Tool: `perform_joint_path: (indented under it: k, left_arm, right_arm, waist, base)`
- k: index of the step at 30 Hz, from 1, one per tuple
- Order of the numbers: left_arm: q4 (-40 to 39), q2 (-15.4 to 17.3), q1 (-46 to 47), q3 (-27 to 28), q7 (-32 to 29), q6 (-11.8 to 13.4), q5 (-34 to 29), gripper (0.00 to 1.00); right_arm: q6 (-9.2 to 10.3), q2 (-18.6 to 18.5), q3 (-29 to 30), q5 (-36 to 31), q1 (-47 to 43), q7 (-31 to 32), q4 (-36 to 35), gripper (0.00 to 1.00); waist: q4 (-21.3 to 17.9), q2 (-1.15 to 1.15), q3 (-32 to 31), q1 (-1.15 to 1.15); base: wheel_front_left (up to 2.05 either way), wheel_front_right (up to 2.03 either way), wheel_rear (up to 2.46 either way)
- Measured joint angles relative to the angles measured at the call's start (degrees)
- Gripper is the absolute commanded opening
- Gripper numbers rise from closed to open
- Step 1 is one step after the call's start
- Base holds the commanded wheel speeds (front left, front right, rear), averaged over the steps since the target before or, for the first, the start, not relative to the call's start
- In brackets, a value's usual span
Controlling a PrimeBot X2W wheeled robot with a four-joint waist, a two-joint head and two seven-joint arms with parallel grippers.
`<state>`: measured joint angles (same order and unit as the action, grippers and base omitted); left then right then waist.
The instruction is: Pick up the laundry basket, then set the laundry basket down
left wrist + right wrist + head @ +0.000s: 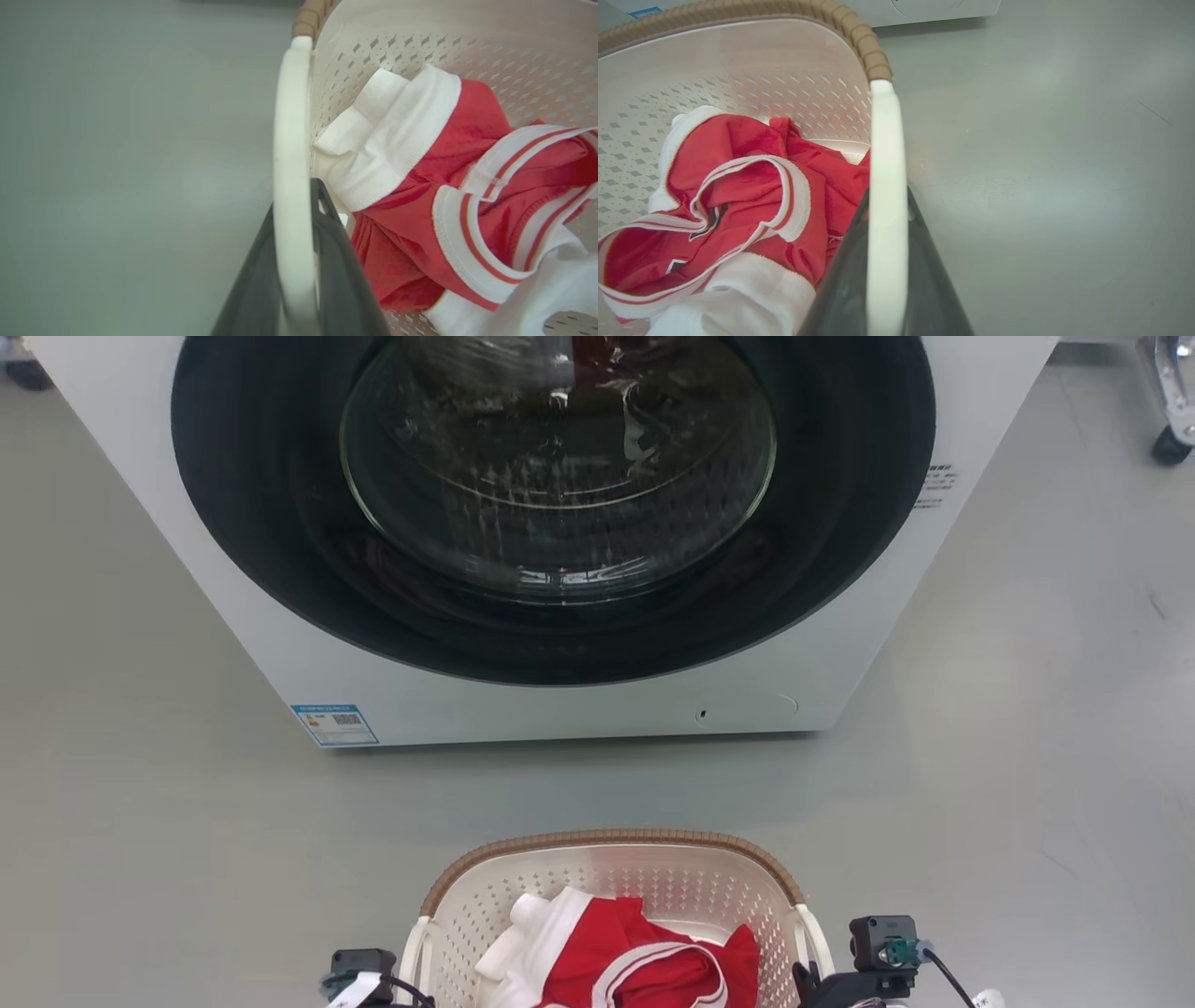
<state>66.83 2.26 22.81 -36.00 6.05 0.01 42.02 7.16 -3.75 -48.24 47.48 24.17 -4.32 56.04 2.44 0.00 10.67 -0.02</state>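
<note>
The laundry basket (611, 845) is cream-white and perforated with a brown woven-look rim, and it sits at the bottom centre of the head view. Red and white clothes (644, 961) lie inside it. In the left wrist view my left gripper (294, 205) is shut on the basket's white left loop handle (290, 140), one dark finger on each side of it. My right gripper (887, 200) is shut the same way on the right loop handle (886, 140). I cannot tell whether the basket rests on the floor.
A white washing machine (560, 714) with a closed dark round door (560, 504) stands just beyond the basket. A caster wheel (1172, 443) shows at the far right. Grey floor (1027, 756) lies open on both sides of the basket.
</note>
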Motion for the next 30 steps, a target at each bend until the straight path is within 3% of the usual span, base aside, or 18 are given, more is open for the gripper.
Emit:
perform_joint_path:
  k: [18,30]
  left_arm:
    - [-0.16,0.45,-5.00,-2.36,-1.86,0.48,2.32,0.00]
    - [-0.23,0.65,-5.64,-3.52,-2.25,0.62,3.72,0.00]
  right_arm:
    - [0.48,-0.22,-4.35,6.23,-4.58,1.77,-0.54,0.00]
    - [0.75,-0.33,-6.36,8.10,-4.72,1.81,-0.46,0.00]
  waist:
    - [-0.65,0.00,-9.05,0.01]
    - [-0.36,0.01,-10.05,0.02]
  base:
    - [0.00,0.00,0.00]
    - [0.00,0.00,0.00]
